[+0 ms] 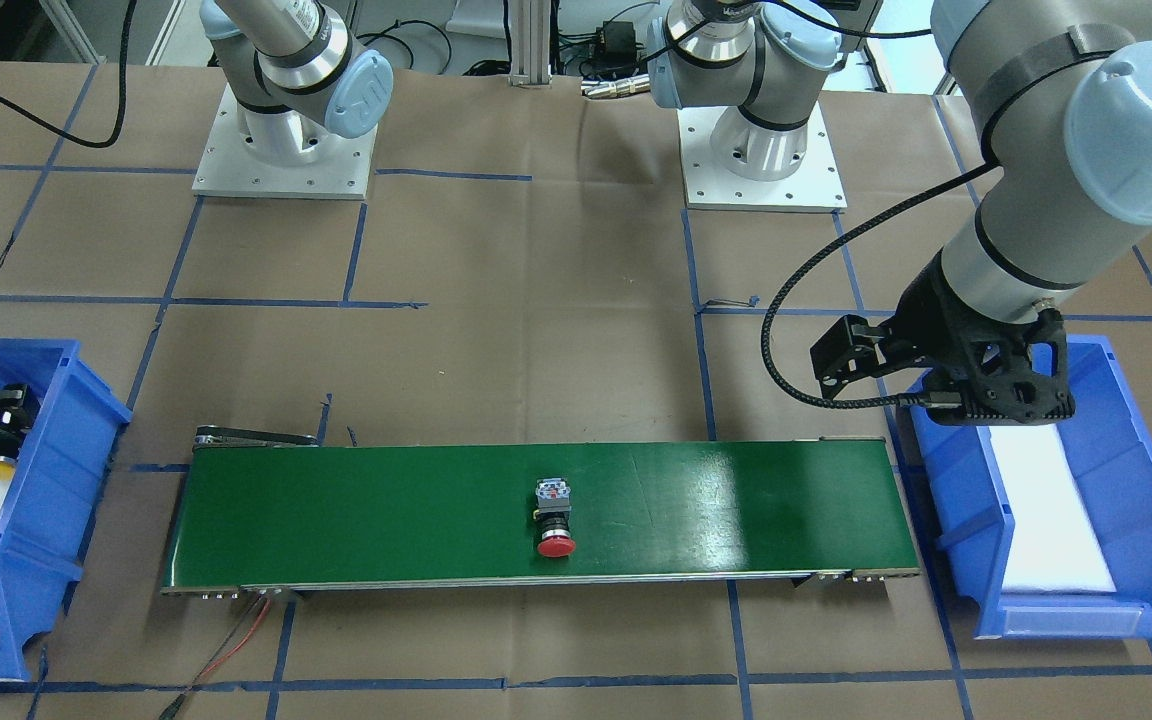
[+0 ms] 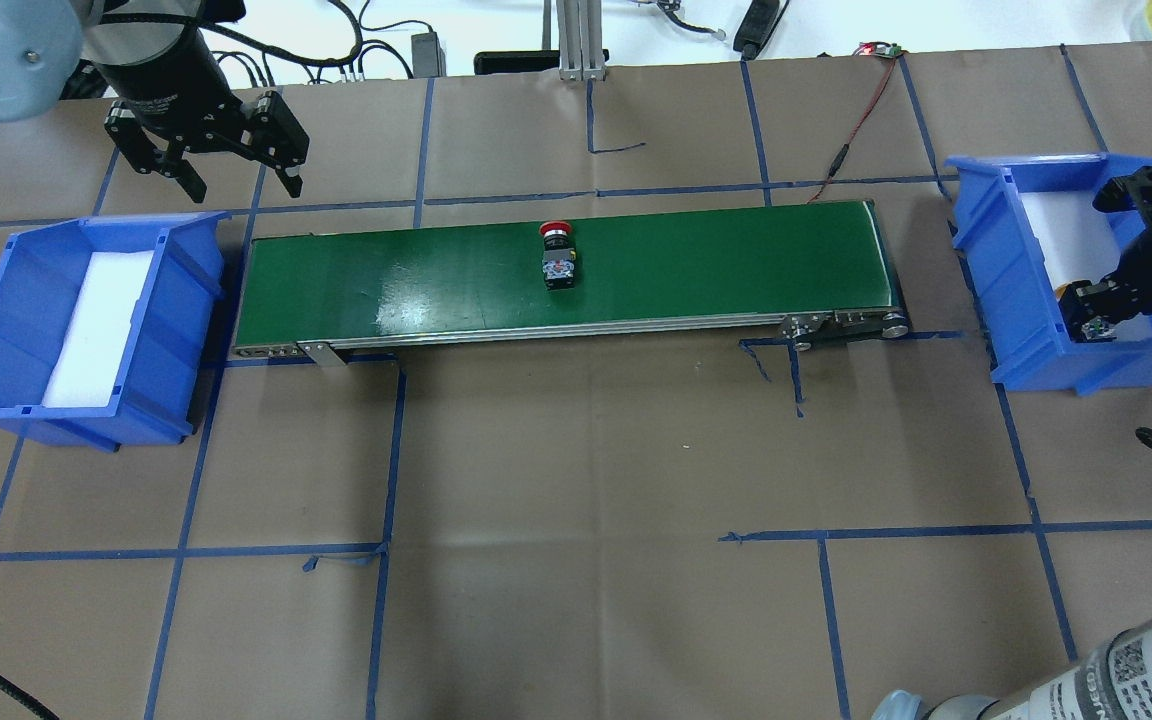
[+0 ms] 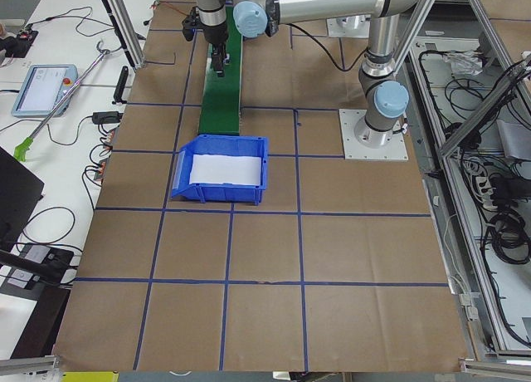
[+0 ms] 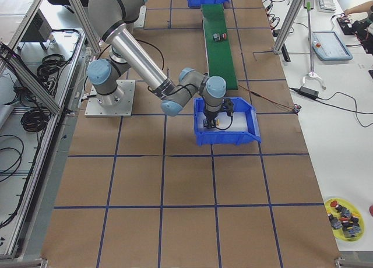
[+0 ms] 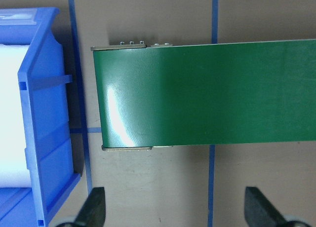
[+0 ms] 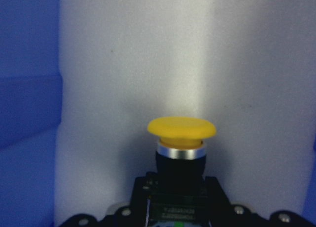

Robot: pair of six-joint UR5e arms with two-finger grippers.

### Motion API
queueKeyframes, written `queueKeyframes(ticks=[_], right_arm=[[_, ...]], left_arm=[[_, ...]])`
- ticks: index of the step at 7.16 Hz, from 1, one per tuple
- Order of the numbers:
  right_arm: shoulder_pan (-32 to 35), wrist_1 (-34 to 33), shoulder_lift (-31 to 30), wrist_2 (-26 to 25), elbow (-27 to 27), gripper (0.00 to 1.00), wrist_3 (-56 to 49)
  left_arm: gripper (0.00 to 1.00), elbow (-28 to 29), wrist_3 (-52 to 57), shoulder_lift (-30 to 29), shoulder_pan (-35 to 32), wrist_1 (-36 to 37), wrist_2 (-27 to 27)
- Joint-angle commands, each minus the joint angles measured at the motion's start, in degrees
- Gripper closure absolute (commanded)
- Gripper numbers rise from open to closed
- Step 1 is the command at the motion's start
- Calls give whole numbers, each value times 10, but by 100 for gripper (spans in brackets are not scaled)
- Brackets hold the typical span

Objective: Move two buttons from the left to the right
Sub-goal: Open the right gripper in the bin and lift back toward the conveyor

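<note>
Buttons mid-transfer: red button [image 2: 558, 255] on the green belt [image 2: 716, 265], yellow button [image 6: 181, 128] at the blue bin [image 2: 1011, 290].
The right gripper [image 2: 1096, 315] pinches the yellow button by its black body, low in the bin at the overhead view's right edge; we judge it is about to set it on the white foam [image 2: 1061, 235]. The left gripper [image 2: 241, 185], upper left, hangs spread wide and empty.

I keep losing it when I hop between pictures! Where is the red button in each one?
Front-facing: red button lies mid green belt, cap toward the bottom.
Overhead: red button mid belt, cap toward the top.
Exterior left: too far and small to make out.
Exterior right: tiny, on the belt near the top.
Left wrist: not in it, only the belt's end.
Right wrist: not in it; that is the yellow button.
Shared landmark: the green belt.
</note>
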Motion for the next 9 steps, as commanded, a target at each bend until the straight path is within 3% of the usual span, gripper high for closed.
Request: queueKeyframes(ticks=[1,4,6,9], right_arm=[[0,1,-2,3,-5,5,5],[4,8,-50,3,-21,3,18],[27,16,-79,8,-71,0,60],[109,214,-105,8,-194,0,181]], left_arm=[[1,3,-6,-1,-1,3,-12],[1,3,-3,-1,-10,4,-12],[1,2,1,-5,-25,8,0],[1,2,3,-6,-26,9,-2]])
